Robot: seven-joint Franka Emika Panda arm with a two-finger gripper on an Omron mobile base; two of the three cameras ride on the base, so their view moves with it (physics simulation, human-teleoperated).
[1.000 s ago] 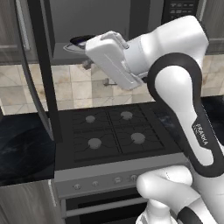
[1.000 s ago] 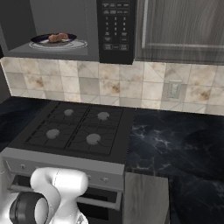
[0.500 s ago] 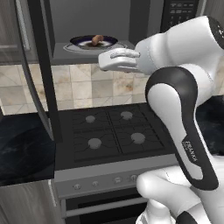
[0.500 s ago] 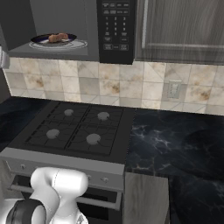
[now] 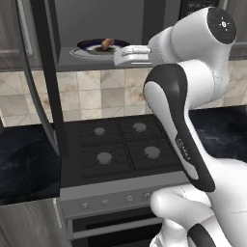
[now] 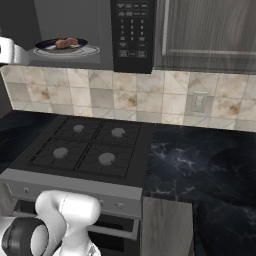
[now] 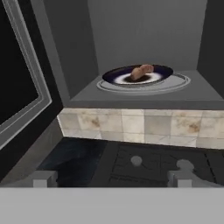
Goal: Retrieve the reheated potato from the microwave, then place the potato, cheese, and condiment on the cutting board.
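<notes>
Potato (image 7: 142, 71) on plate (image 7: 161, 72) inside open microwave (image 6: 131, 35); tool (image 7: 112, 178) released, facing it.

I'm looking at a home kitchen: a four-burner gas stove (image 6: 85, 145) is sitting below an open microwave (image 6: 100, 30), with marbled tile backsplash (image 6: 150, 100), dark stone bench (image 6: 200, 165) and grey wood cabinet (image 6: 205, 32) showing.

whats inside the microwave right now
With the microwave door open, a dark-rimmed plate holding the potato sits on the turntable. The potato covers the plate's centre.
</notes>
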